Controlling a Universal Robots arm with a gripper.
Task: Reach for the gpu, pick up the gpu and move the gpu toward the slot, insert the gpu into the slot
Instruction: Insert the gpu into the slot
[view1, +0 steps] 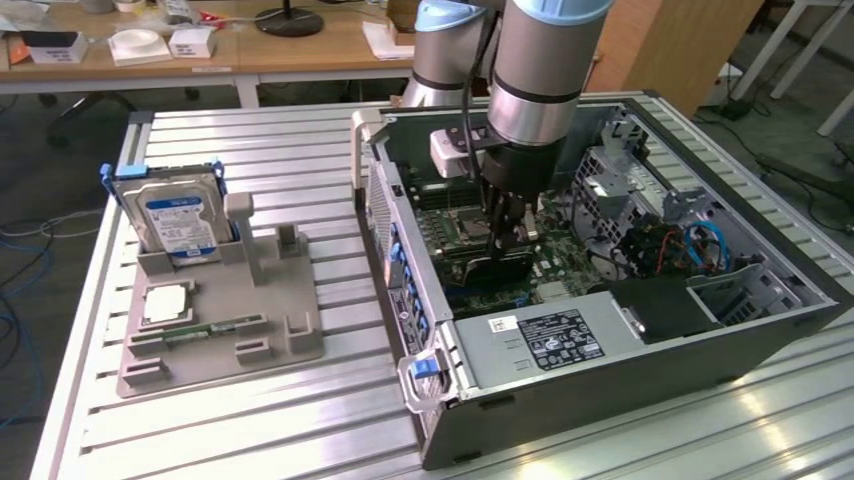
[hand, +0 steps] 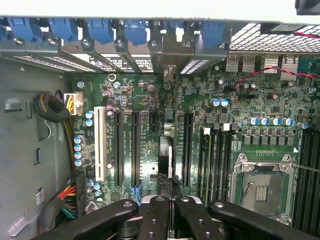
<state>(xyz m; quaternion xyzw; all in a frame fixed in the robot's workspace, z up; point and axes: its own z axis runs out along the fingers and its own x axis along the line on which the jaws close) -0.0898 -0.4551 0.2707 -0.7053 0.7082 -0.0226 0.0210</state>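
My gripper (view1: 507, 245) reaches down into the open computer case (view1: 400, 250), over the green motherboard (hand: 205, 100). The gpu (hand: 168, 150) is seen edgewise as a thin dark strip, and its silvery bracket (hand: 170, 73) meets the case's rear wall. Both black fingers (hand: 156, 217) press together on the card's near edge, so my gripper (hand: 171, 202) is shut on it. The card stands upright between two long black connectors (hand: 135, 147) (hand: 186, 147) and runs parallel to them. The slot under it is hidden by the card. In the exterior view the gpu (view1: 491, 268) shows dark below the fingers.
A square silver CPU socket (hand: 262, 185) and memory slots (hand: 215, 160) lie beside the card. A white connector (hand: 98, 145) and cable bundles (hand: 52, 107) sit on the other side. Outside the case, a blue-labelled hard drive (view1: 180, 215) stands on a grey fixture (view1: 220, 310). The power supply (view1: 554, 340) fills the case's near end.
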